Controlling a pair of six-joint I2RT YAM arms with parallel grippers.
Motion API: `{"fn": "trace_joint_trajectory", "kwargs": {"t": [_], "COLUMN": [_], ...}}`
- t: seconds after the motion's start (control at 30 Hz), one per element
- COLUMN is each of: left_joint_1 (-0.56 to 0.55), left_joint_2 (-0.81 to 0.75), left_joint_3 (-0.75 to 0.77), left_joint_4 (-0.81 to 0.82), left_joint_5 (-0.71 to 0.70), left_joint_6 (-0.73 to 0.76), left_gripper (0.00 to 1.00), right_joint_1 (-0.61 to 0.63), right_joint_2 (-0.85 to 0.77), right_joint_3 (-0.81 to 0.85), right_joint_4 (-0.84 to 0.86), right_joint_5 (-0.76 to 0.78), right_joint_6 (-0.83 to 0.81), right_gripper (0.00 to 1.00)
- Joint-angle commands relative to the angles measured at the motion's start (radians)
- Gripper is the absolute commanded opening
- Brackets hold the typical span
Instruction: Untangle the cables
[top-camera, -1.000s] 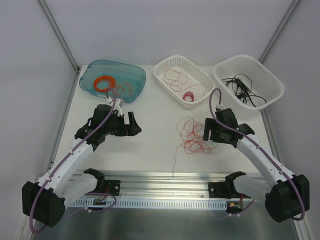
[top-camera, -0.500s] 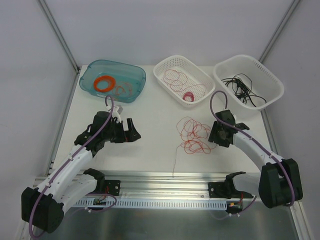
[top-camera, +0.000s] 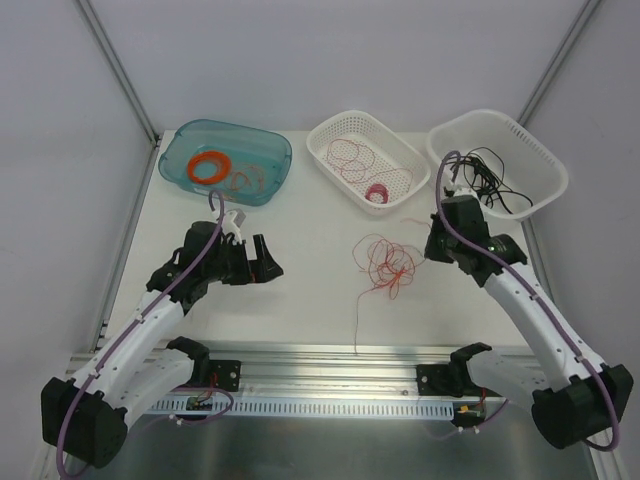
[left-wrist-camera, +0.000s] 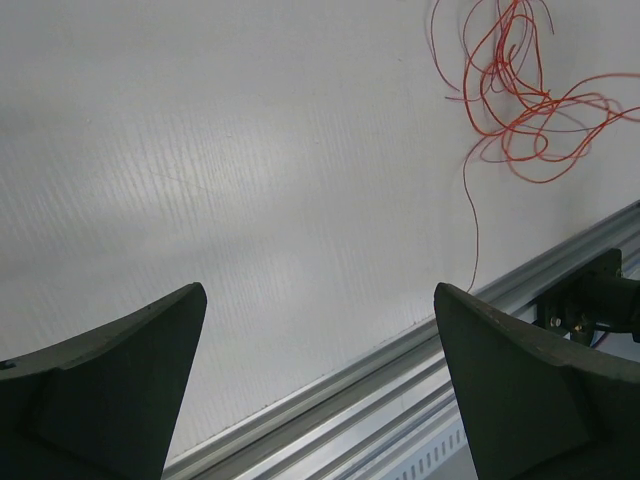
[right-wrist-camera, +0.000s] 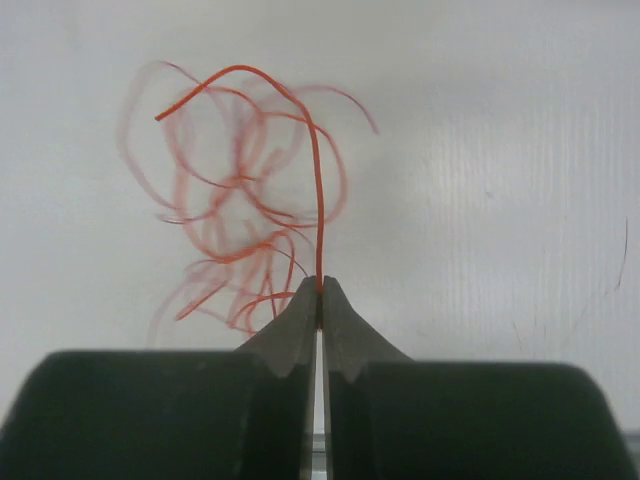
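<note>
Untangling looks barely begun: thin red curly wires (top-camera: 388, 262) lie knotted, right fingers (right-wrist-camera: 319, 292) pinching one strand, left fingers (top-camera: 266, 258) spread.

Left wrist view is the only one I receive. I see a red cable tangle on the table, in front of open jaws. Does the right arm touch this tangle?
Observer: Yes. The right gripper is shut on one strand of the red cable. The right wrist view shows the strand between its jaws.
Operator: Where are the other cables?
Observer: The black cables lie in the white basket at far right.
Operator: Are there more red ones?
Observer: Yes, red cable loops lie in the middle basket, with a small pink spool.
</note>
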Motion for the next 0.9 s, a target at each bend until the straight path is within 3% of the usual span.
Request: {"fn": "trace_joint_trajectory", "kwargs": {"t": [0.0,0.2,0.33,0.47,0.73,0.87], "left_joint_1": [-0.009,-0.01,-0.012,-0.016,-0.084,-0.177], "left_joint_2": [0.011,0.003,-0.021,-0.046,-0.107,-0.084], "left_joint_3": [0.059,0.089,0.108,0.14,0.181,0.174], "left_joint_4": [0.016,0.016,0.016,0.019,0.079,0.159], "left_joint_5": [0.023,0.032,0.058,0.093,0.145,0.101], "left_joint_6": [-0.007,-0.003,0.013,0.048,0.082,0.066], "left_gripper": [0.99,0.99,0.99,0.99,0.99,0.98], "right_joint_1": [0.079,0.217,0.256,0.304,0.371,0.415], "right_joint_2": [-0.071,-0.064,-0.071,0.034,0.121,0.158], "right_joint_3": [0.235,0.541,0.515,0.546,0.443,0.446], "right_joint_4": [-0.092,-0.068,0.097,0.025,0.172,0.223], "right_joint_5": [-0.017,-0.174,-0.349,-0.31,-0.315,-0.311], "right_joint_6": [-0.109,-0.166,-0.131,-0.092,0.092,0.159], "right_gripper": [0.01,0.01,0.01,0.01,0.01,0.01]}}
